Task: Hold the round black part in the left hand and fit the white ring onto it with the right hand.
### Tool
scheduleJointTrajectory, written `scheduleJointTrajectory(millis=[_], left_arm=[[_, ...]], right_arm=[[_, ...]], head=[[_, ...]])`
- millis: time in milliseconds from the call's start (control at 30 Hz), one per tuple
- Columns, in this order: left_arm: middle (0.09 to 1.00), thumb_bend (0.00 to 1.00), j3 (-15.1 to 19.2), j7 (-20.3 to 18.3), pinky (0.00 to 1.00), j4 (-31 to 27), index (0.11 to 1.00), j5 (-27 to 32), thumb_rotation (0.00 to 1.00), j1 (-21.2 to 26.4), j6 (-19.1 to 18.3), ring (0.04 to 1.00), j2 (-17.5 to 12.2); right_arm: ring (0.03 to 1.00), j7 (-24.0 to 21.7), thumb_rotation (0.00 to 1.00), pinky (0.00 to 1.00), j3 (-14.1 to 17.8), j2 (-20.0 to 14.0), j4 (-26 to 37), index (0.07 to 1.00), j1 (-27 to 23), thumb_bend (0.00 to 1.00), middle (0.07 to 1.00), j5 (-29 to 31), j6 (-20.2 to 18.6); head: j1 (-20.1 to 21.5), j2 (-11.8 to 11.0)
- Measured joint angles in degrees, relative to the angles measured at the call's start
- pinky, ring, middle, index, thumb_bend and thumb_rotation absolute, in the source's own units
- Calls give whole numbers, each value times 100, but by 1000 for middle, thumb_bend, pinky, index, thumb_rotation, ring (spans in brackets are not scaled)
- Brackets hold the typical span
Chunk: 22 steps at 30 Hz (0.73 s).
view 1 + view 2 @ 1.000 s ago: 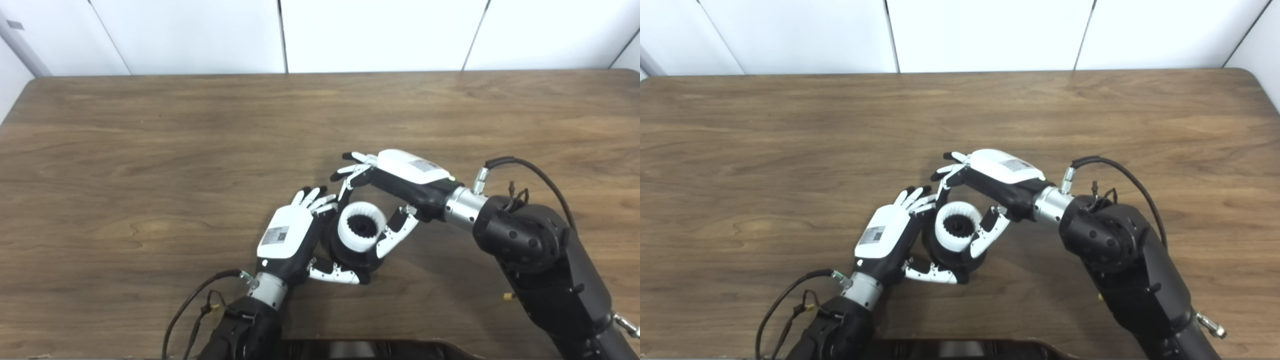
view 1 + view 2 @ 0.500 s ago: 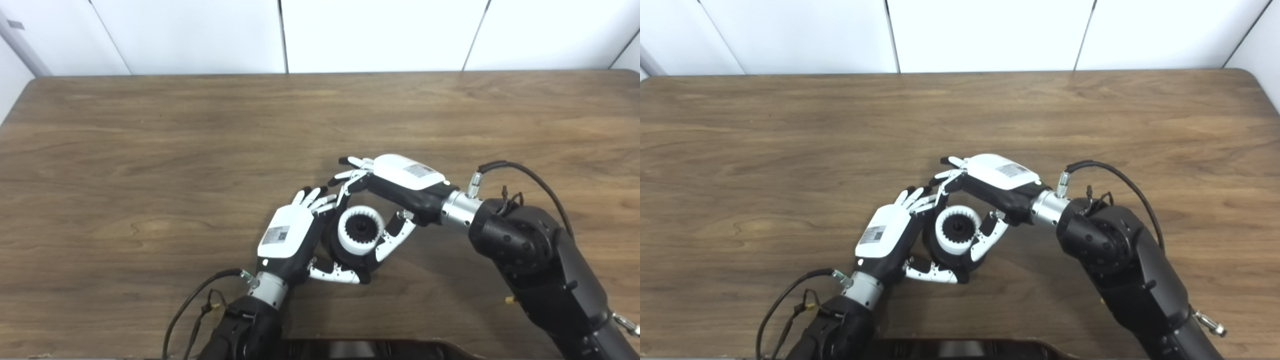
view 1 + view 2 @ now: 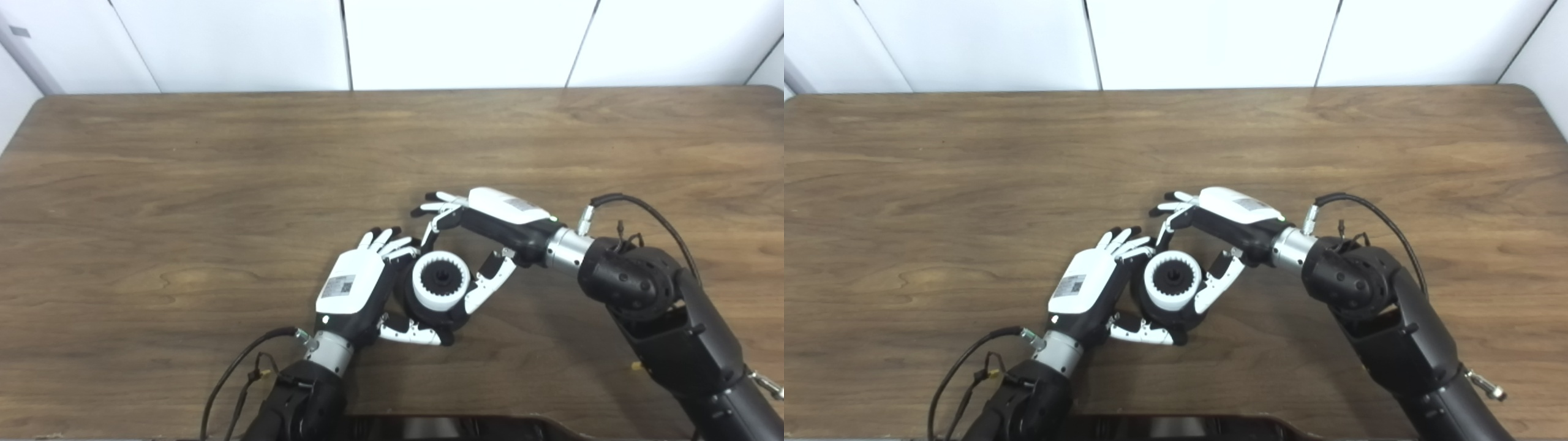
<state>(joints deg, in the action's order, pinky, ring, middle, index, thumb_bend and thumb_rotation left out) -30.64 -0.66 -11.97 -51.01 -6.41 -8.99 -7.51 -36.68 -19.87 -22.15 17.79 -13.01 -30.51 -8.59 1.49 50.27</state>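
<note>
The white ring [image 3: 441, 287] is sitting on top of the round black part [image 3: 429, 312], its toothed inner edge showing around a dark centre. The two are lying together near the middle of the wooden table [image 3: 184, 184], a little toward the near edge.

The left hand [image 3: 358, 291] is gripping the black part: its palm is pressing against the part's left side, its fingers [image 3: 386, 240] are reaching up past the far rim, and its thumb [image 3: 409, 331] is curling under the near side.

The right hand [image 3: 484, 245] is coming in from the right and is arching over the ring. Its thumb [image 3: 487, 288] is lying against the ring's right side, touching or just beside it, while its fingers [image 3: 436, 211] are spreading apart above and beyond the ring, clear of it. This hand is holding nothing; it is standing open around the ring.

Both black forearms are entering from the bottom edge, each trailing a thin black cable [image 3: 649, 211]. White wall panels [image 3: 459, 43] are standing behind the far edge of the table.
</note>
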Motion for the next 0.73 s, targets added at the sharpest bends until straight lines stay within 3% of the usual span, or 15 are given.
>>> scheduleJointTrajectory(millis=[267, 733], left_arm=[[852, 524, -5, 1, 1000, 0, 482, 3, 57, 2, 12, 952, 1], [849, 524, 0, 13, 1000, 34, 482, 6, 57, 15, 71, 950, 0]], right_arm=[[1000, -100, 443, 1000, -20, -262, -97, 936, -46, 1000, 995, -314, -409], [1000, -111, 415, 1000, -16, -301, -90, 914, -141, 1000, 993, -306, -426]], head=[[0, 18], [9, 18]])
